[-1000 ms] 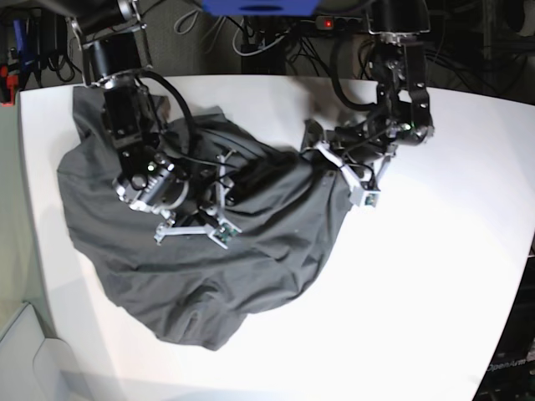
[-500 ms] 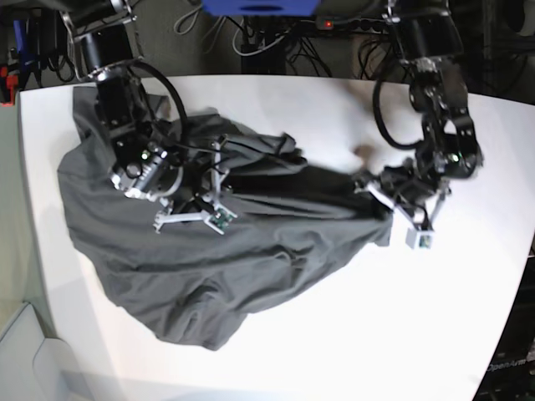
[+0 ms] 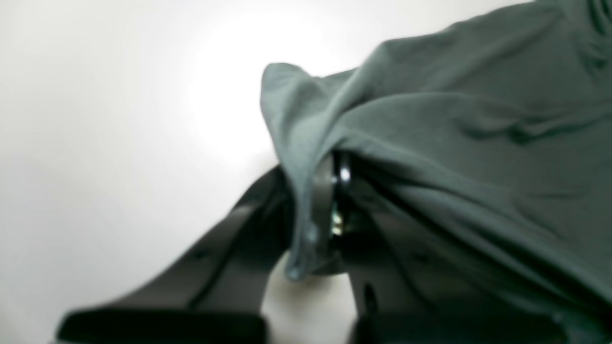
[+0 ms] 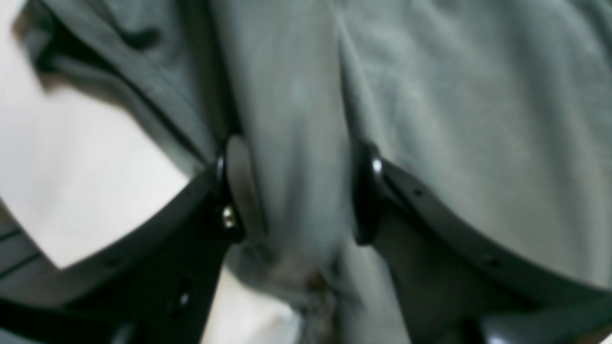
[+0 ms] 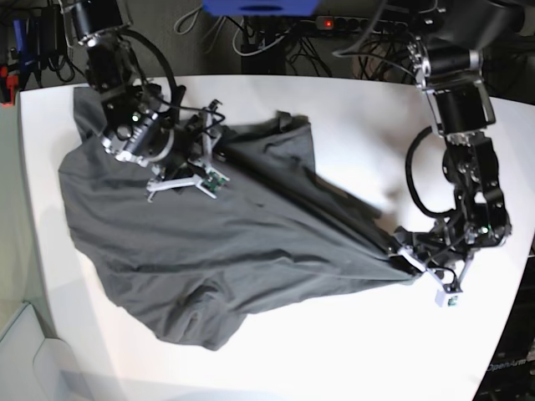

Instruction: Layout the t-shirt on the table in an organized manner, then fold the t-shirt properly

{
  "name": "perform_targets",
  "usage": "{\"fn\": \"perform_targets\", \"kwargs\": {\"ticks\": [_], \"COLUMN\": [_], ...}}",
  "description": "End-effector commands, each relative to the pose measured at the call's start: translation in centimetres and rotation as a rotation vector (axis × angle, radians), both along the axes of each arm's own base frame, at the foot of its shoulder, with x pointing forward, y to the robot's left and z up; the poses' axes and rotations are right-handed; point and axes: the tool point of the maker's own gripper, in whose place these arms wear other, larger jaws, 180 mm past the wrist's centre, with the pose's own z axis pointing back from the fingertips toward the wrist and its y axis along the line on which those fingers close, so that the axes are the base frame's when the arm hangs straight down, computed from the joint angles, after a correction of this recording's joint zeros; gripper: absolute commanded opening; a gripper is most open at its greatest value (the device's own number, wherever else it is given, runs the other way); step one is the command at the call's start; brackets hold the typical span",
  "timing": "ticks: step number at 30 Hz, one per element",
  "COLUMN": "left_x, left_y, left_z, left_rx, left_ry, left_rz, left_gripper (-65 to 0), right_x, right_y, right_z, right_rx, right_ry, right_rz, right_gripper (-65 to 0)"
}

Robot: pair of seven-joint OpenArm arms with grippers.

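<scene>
The dark grey t-shirt [image 5: 234, 251] lies crumpled across the left and middle of the white table [image 5: 334, 351], stretched into a taut ridge toward the right. My left gripper [image 5: 399, 254] is shut on the shirt's right-hand edge, low over the table. In the left wrist view the gripper [image 3: 330, 200] pinches a fold of the t-shirt [image 3: 478, 143] above the table [image 3: 119, 119]. My right gripper [image 5: 194, 154] sits on the shirt's upper left part. Seen from the right wrist, this gripper [image 4: 299, 196] has its jaws part open around a thick ridge of the t-shirt [image 4: 478, 95].
Cables and a power strip [image 5: 334, 23] run behind the table's far edge. The left arm's elbow [image 5: 456, 109] stands over the table's right side, close to the right edge. Bare table top [image 4: 86, 157] shows beside the right gripper.
My left gripper has dragged the shirt's edge from the table's middle toward the right and front, stretching the cloth out. The right gripper has moved up and left on the shirt.
</scene>
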Motion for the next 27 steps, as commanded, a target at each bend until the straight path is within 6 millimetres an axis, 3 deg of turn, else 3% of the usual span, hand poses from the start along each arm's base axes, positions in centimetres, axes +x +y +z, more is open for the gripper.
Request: {"fn": "perform_targets", "kwargs": {"ticks": [1,5,10,14,16,19,27], "left_x": [1.6,1.7,1.2,1.1,1.0,0.9,-0.2], "left_y": [1.0,1.0,1.2,1.6,1.9,2.1,2.3], "left_z": [2.7,2.4,1.5,1.3,1.0,0.8,-0.3], "left_rx": [0.014,0.007,0.007,0.04,0.071,0.097,0.108], "left_ry": [-0.088,-0.099,-0.122,-0.111,-0.101,-0.092,-0.066], "left_rz": [0.018,0.024,0.035,0.036,0.037,0.039,0.039], "left_gripper": [-64.6,-64.6,-64.6,-64.6,-64.6,-64.6,-64.6], "right_x": [0.8,-0.8,-3.5,-4.8,-4.3,-3.3,-1.5], "right_y": [0.4,2.6,7.4,10.7,12.1,13.3,14.6], "right_z": [2.1,4.8,3.8,4.1,5.1,4.9,2.0], "right_rx": [0.014,0.078,0.152,0.2,0.228,0.233,0.249], "right_ry": [-0.068,-0.126,-0.061,-0.047,-0.068,-0.066,-0.02], "right_rz": [0.012,0.045,0.135,0.204,0.221,0.238,0.271], "right_gripper": [-40.7,-40.7,-40.7,-40.7,-40.7,-40.7,-40.2]}}
